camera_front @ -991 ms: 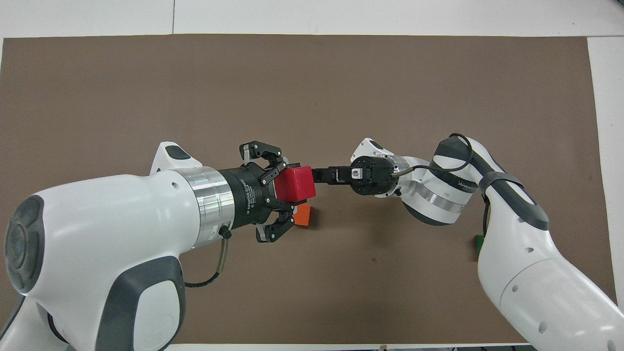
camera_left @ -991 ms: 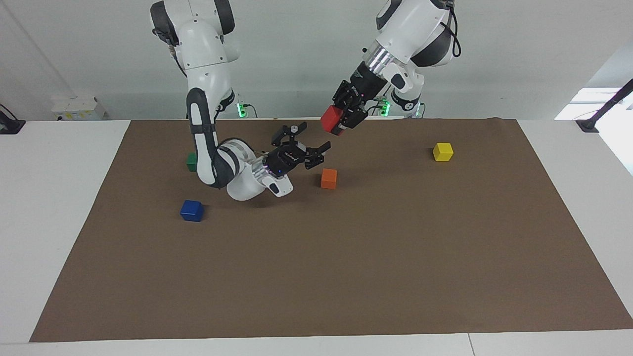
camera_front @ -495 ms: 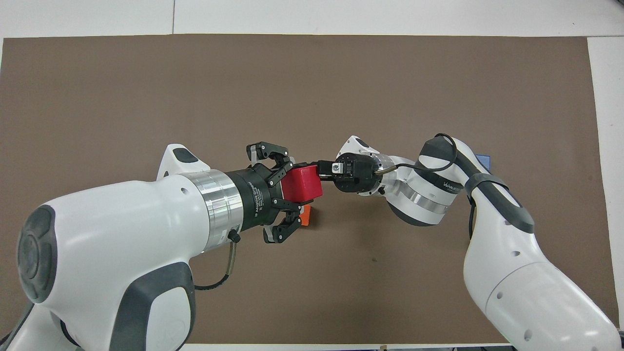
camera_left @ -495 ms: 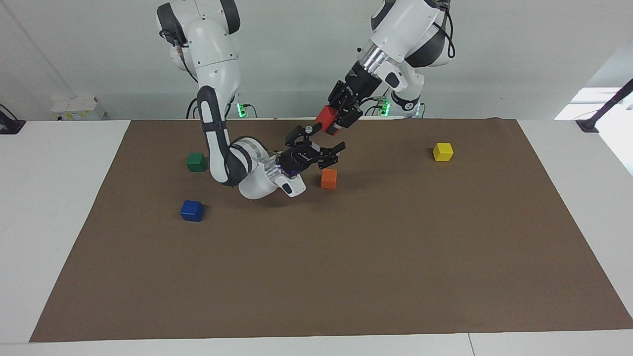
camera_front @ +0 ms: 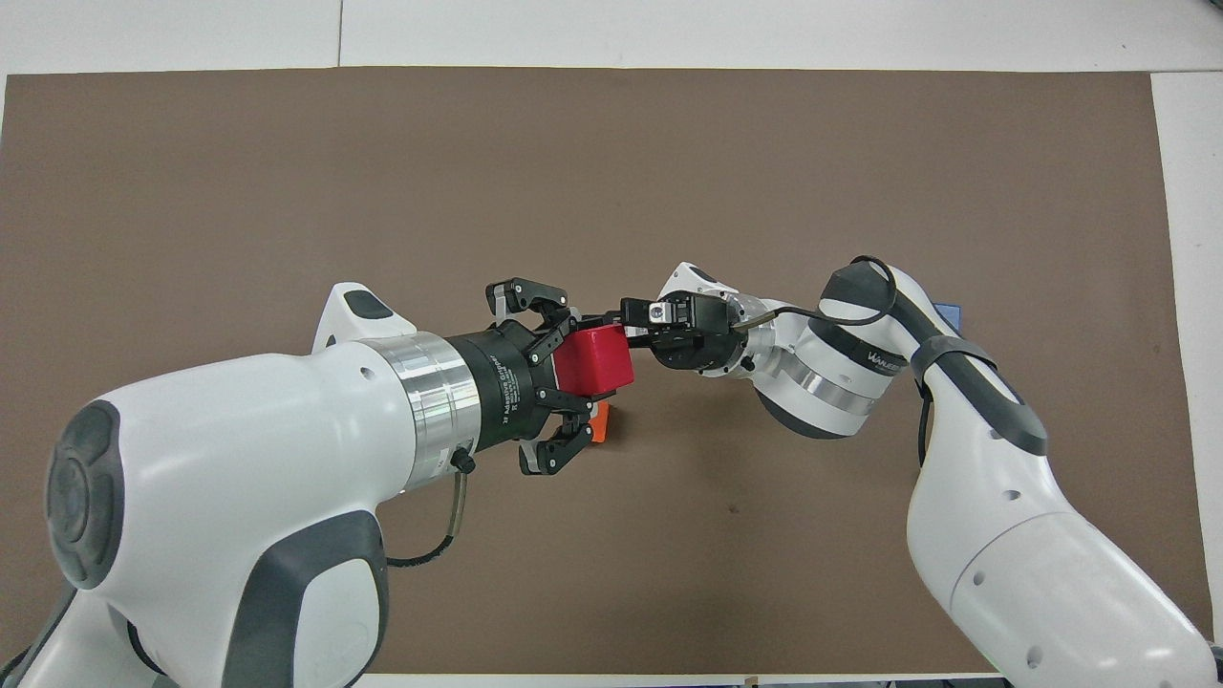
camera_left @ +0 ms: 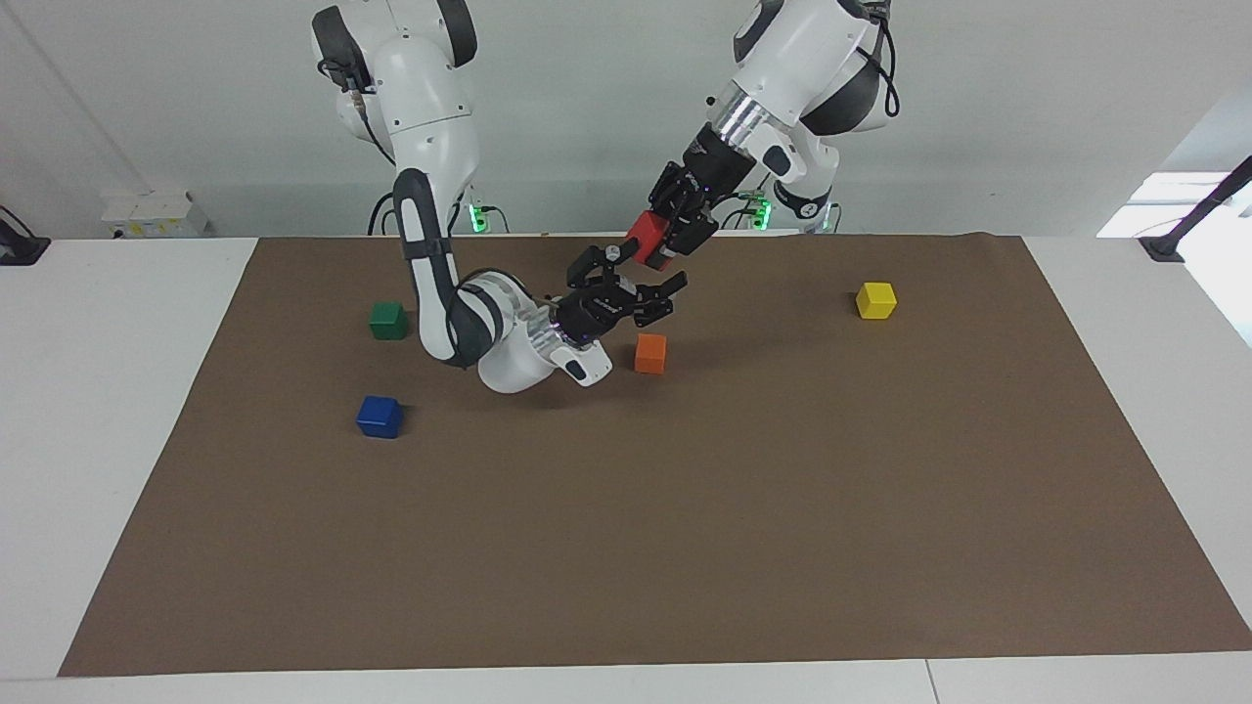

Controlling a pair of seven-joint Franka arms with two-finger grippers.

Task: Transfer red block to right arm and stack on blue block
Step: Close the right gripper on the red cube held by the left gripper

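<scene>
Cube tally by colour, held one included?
Red matte cube, held up in the left gripper: 1
Orange cube on the brown mat: 1
Yellow cube: 1
Dark green cube: 1
Deep blue cube: 1
Total: 5 cubes

A white table point(camera_left: 117, 469) carries a brown mat point(camera_left: 685, 508) with wide white margins at left and right. A plain pale wall point(camera_left: 587, 117) rises along one edge. Bright window light point(camera_left: 1169, 205) falls near one corner.
</scene>
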